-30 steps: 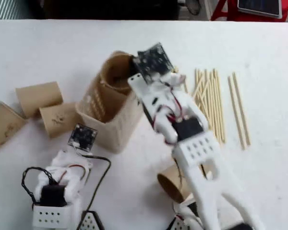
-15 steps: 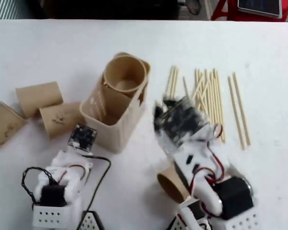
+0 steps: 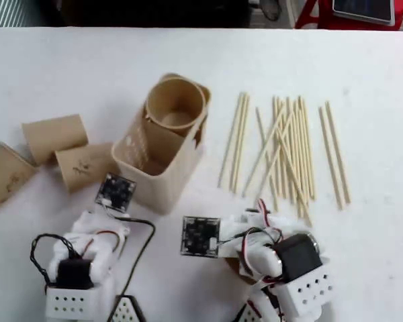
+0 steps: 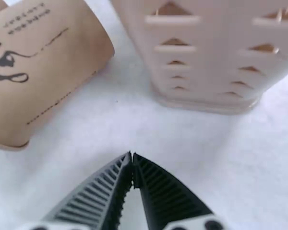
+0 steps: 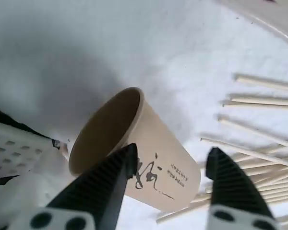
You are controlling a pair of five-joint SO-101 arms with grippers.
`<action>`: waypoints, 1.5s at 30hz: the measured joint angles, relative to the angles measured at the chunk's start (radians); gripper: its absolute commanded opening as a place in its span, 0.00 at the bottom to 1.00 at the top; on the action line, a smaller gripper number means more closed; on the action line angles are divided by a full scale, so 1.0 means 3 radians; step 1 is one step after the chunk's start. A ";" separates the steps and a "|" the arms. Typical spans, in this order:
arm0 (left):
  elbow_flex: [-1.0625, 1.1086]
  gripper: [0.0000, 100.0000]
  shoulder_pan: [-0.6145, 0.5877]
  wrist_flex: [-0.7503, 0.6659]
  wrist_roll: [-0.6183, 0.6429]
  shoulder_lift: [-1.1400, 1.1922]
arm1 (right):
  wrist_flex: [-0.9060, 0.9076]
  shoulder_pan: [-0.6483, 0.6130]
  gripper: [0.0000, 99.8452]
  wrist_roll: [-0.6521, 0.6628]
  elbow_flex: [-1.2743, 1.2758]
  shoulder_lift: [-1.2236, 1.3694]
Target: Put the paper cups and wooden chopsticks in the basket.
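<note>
A white table (image 3: 67,67) in even light, with a dim room behind it.
We see the table fill most of the high view, bright and softly shadowed. Along the top of the frame, past its far edge, runs a dark strip (image 3: 154,12) of room. At upper left sit pale slats (image 3: 5,12); at upper right a red frame (image 3: 310,15) carries a flat panel (image 3: 363,9).

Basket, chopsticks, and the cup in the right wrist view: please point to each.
basket (image 3: 165,184), high view, front wall.
chopsticks (image 3: 292,151), high view, middle of the pile.
cup (image 5: 163,163), right wrist view, printed side wall.
</note>
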 measured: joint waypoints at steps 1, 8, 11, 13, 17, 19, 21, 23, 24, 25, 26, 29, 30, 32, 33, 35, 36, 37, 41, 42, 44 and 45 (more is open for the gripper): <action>0.0000 0.02 0.0000 0.0000 0.0000 0.0000 | 0.0000 -0.0026 0.33 0.0000 0.0015 0.0000; 0.0000 0.02 0.0000 0.0000 0.0000 0.0000 | 0.0000 -0.0414 0.33 0.0000 0.0046 -0.0005; 0.0000 0.02 0.0000 0.0000 0.0000 0.0000 | 0.0000 -0.0496 0.33 0.0000 0.0046 -0.0031; 0.0000 0.02 0.0000 0.0000 0.0000 0.0000 | 0.0020 -0.0593 0.33 0.0000 0.0046 -0.0031; 0.0000 0.02 0.0000 0.0000 0.0000 0.0000 | 0.0020 -0.0747 0.33 0.0000 0.0046 -0.0031; 0.0000 0.02 0.0000 0.0000 0.0000 0.0000 | 0.0020 -0.0762 0.33 0.0000 0.0046 -0.0031; 0.0000 0.02 0.0000 0.0000 0.0000 0.0000 | 0.0020 -0.0777 0.33 0.0000 0.0046 -0.0031; 0.0000 0.02 0.0000 0.0000 0.0000 0.0000 | 0.0036 -0.0777 0.33 0.0000 0.0031 -0.0020; 0.0000 0.02 0.0000 0.0000 0.0000 0.0000 | 0.0051 -0.0777 0.33 0.0000 -0.0031 -0.0015; 0.0000 0.02 0.0000 0.0000 0.0000 0.0000 | 0.0077 -0.0777 0.33 0.0000 -0.0107 -0.0026; 0.0000 0.02 0.0000 0.0000 0.0000 0.0000 | 0.0102 -0.0742 0.33 0.0000 -0.0210 -0.0026; 0.0000 0.02 0.0000 0.0000 0.0000 0.0000 | 0.0133 -0.0619 0.33 0.0000 -0.0491 -0.0041; 0.0000 0.02 0.0000 0.0000 0.0000 0.0000 | 0.0138 -0.0614 0.33 0.0000 -0.0527 -0.0072; 0.0000 0.02 0.0000 0.0000 0.0000 0.0000 | 0.0143 -0.0619 0.33 0.0000 -0.0557 -0.0077; 0.0000 0.02 0.0000 0.0000 0.0000 0.0000 | 0.0143 -0.0655 0.33 0.0000 -0.0557 -0.0066; 0.0000 0.02 0.0000 0.0000 0.0000 0.0000 | 0.0143 -0.0752 0.33 0.0015 -0.0481 -0.0061; 0.0000 0.02 0.0000 0.0000 0.0000 0.0000 | 0.0143 -0.0823 0.33 0.0066 -0.0384 -0.0061; 0.0000 0.02 0.0000 0.0000 0.0000 0.0000 | 0.0143 -0.0890 0.33 0.0138 -0.0256 -0.0056; 0.0000 0.02 0.0000 0.0000 0.0000 0.0000 | 0.0138 -0.0926 0.33 0.0348 -0.0077 -0.0051; 0.0000 0.02 0.0000 0.0000 0.0000 0.0000 | 0.0138 -0.0926 0.33 0.0389 -0.0061 -0.0051; 0.0000 0.02 0.0000 0.0000 0.0000 0.0000 | 0.0138 -0.0921 0.33 0.0506 -0.0031 -0.0010; 0.0000 0.02 0.0000 0.0000 0.0000 0.0000 | 0.0138 -0.0880 0.33 0.0568 0.0005 -0.0010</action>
